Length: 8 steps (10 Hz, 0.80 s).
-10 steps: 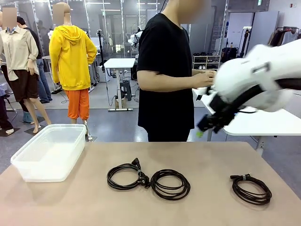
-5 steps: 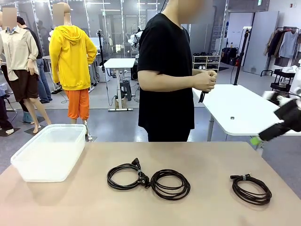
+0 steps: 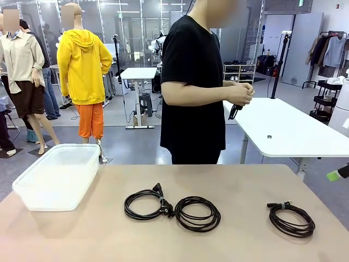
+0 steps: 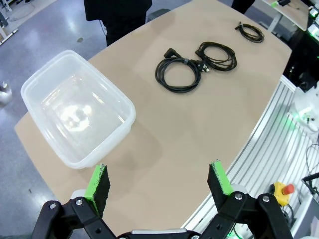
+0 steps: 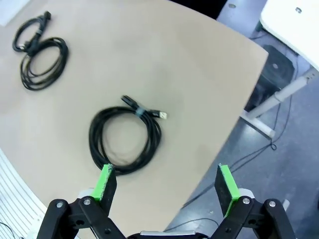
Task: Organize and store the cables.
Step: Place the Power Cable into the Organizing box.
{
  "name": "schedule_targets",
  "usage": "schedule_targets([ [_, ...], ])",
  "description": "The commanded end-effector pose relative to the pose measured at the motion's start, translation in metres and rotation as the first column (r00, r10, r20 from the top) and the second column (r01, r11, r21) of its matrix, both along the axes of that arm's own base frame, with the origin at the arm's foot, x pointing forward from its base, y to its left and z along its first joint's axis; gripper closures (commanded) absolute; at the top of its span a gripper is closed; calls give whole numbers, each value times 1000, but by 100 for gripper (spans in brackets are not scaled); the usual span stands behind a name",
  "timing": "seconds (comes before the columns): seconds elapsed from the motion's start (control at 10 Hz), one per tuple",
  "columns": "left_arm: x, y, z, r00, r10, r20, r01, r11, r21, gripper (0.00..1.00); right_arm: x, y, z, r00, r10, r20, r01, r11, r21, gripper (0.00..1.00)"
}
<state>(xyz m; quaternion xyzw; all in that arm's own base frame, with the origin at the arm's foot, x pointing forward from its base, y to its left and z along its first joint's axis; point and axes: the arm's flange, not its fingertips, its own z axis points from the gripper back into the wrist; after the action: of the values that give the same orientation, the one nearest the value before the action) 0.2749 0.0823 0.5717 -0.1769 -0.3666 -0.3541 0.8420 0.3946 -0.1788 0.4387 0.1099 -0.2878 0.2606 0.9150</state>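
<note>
My right pincer (image 5: 164, 174) has swung aside, now open and empty above the right-hand cable (image 5: 138, 110); storing not begun.

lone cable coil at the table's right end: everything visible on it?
Thin black cord in several round loops, lying flat on the tan table, apart from the other coils. A small tie binds it near both ends; one end is black, the other pale-tipped. Only the table touches it.
</note>
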Motion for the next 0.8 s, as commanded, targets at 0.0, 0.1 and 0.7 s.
schedule_targets([
  [0.0,0,0,0,1000,-9,4,9,1000,-6,0,-8,4,-11,1000,19,4,-19,999,-46,0],
  [0.1,0,0,0,1000,-9,4,9,1000,-6,0,-4,8,-13,999,44,-10,-44,999,-25,0],
  [0.7,15,-70,3,994,-34,-100,39,998,48,0,-3,-2,-6,1000,2,-6,-2,1000,-18,0],
])
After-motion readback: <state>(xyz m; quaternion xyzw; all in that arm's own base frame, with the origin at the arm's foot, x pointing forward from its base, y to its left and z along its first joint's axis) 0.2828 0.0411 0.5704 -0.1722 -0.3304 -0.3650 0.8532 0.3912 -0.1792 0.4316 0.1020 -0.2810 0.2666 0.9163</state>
